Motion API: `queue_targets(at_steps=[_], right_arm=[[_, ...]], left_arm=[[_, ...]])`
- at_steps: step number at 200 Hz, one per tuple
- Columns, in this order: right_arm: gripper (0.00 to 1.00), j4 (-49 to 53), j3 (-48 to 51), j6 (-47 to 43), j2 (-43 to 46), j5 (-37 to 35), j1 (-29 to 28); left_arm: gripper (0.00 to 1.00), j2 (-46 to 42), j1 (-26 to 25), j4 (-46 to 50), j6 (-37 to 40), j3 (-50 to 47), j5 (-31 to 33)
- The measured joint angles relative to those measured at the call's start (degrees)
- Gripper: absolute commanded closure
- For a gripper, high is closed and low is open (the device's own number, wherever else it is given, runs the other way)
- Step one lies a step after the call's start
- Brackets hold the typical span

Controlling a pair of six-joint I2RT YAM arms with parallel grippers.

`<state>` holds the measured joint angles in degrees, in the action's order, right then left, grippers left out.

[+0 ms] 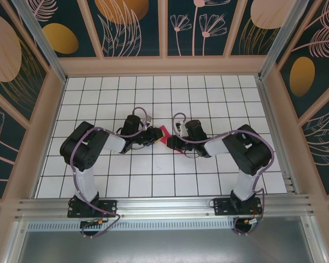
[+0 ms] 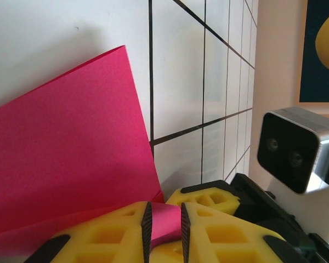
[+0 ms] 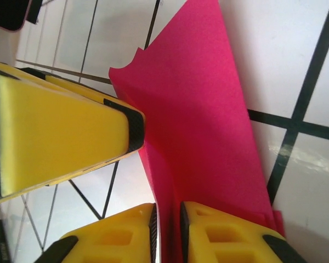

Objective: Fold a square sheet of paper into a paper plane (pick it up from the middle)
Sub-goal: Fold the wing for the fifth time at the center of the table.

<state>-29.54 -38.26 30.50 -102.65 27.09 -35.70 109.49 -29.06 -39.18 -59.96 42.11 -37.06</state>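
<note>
Standing at the near left edge of the white tiled table (image 1: 153, 93), the left arm (image 1: 90, 148) is leaning in toward the middle. The left gripper (image 1: 152, 135) is pointing to the right. Up close in the left wrist view, its two yellow fingers (image 2: 109, 235) are sitting close together with only a thin gap. A bit of pink is filling that gap, but the left gripper is not yet pinching the square sheet of paper (image 1: 163, 132).

The sheet is sitting in the middle of the table, right between the two grippers. It is not lying flat. It is standing up off the tiles and leaning away from the left fingers, with one sharp corner sticking up high. In the right wrist view a crease is showing along it.

On the other side of the sheet, the right gripper (image 1: 171, 142) is pointing left at it. In the right wrist view its own yellow fingers (image 3: 225, 235) are also sitting with a thin gap, and the pink sheet is running down into that gap. I cannot tell if these fingers are squeezing the paper or just sitting beside it. One yellow finger of the left gripper is poking in from the left of that view, just beside the sheet.

The right arm (image 1: 247, 153) is bending back to its base at the near right edge.
</note>
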Motion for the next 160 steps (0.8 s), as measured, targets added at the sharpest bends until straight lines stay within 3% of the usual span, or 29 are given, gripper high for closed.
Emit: queue_targets(at_steps=[45,128,160], right_arm=[[0.65,9.90,-4.24,-9.07,2.12,-8.72,-4.15],[0.63,18.16,-6.49,-25.83,2.89,-20.11,-8.96],[0.69,19.17,-7.37,-30.14,2.86,-21.70,-9.42]], left_arm=[[0.77,0.02,0.00,1.55,0.42,0.28,0.22],[0.78,0.02,0.00,3.52,1.07,0.87,1.11],[0.78,0.02,0.00,4.04,1.33,1.14,1.16]])
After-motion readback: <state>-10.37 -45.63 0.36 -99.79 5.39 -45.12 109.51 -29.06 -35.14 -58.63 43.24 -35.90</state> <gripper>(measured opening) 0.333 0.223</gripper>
